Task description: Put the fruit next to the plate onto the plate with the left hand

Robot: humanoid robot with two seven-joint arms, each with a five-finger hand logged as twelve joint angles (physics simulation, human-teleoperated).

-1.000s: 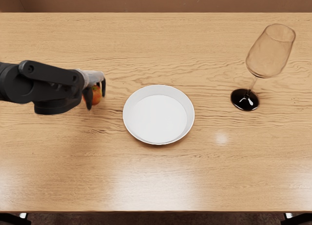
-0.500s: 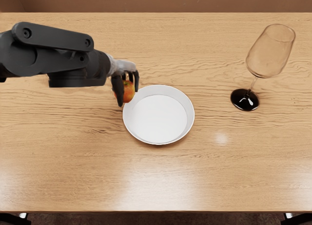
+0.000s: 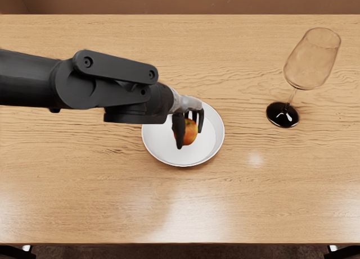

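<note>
A wooden table [image 3: 67,175] fills the head view, its near edge running along the bottom of the frame and a pale sheen [image 3: 180,208] lying across the bare boards in front. Just beyond that open stretch, at the middle of the table, sits a round white plate [image 3: 160,145]. Over the plate's inner right half, the robot's left hand [image 3: 188,118] grips a fruit [image 3: 190,132], orange-red with a yellowish patch. The dark fingers [image 3: 179,133] curl down around it, one long finger on its left side and shorter ones hooked over its top and right, so the fruit is pinched from above. The fruit lies within the plate's rim as seen from here. Whether it touches the white surface or hangs just above it cannot be told. The left arm [image 3: 84,87], black and bulky, comes in from the left edge and reaches across the table to the plate, its forearm covering the plate's upper left rim. Well to the right of the plate, apart from hand and fruit, a glass [image 3: 308,65] stands on a dark foot [image 3: 282,114], its clear bowl leaning toward the upper right in this view. Behind it the table's far edge meets a brown wall [image 3: 180,0].
</note>
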